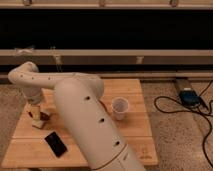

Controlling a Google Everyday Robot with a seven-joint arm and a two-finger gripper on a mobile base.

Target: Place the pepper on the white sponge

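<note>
Gripper [35, 111] over white sponge [37, 120], pepper [45, 116] alongside

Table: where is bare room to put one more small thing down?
Bare wood on the table lies right of and in front of the cup, and along the front edge left of the phone. The left side is crowded: the gripper hangs over the sponge.
</note>
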